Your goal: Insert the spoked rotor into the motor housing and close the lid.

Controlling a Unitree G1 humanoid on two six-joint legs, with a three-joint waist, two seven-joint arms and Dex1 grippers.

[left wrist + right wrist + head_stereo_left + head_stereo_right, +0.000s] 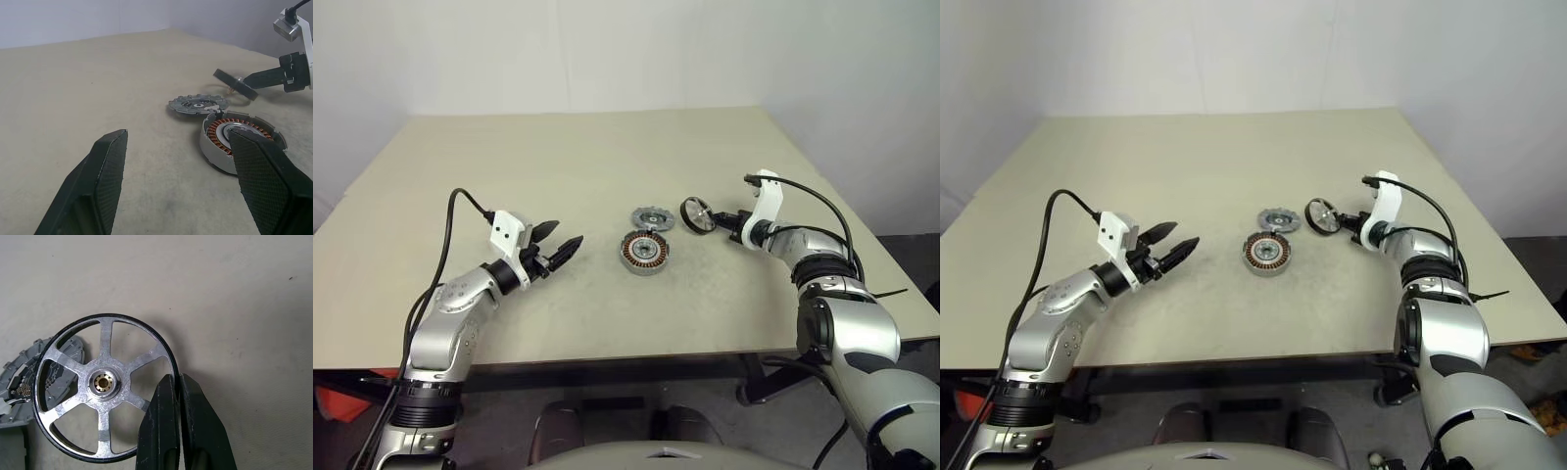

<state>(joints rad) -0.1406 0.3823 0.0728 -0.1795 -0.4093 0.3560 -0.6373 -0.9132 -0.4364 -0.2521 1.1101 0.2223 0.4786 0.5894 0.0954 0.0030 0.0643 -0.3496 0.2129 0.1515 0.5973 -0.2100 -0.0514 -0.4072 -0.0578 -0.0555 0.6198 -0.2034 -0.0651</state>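
My right gripper [174,378] is shut on the dark rim of the spoked rotor [105,382], a wheel with silver spokes and a brass hub. It holds the spoked rotor [696,214] tilted just above the table, to the right of the other parts. The motor housing [644,253], a short cylinder with copper windings, stands at the table's middle. Just behind it the lid [652,217], a flat grey disc with a notched rim, lies flat. To the left of the housing my left gripper [566,235] hovers open and holds nothing, its fingers pointing at the housing [239,139].
The beige table [558,147] has bare room behind and to both sides of the parts. Its front edge runs close below my arms, and its right edge lies just beyond my right arm. Black cables trail from both wrists.
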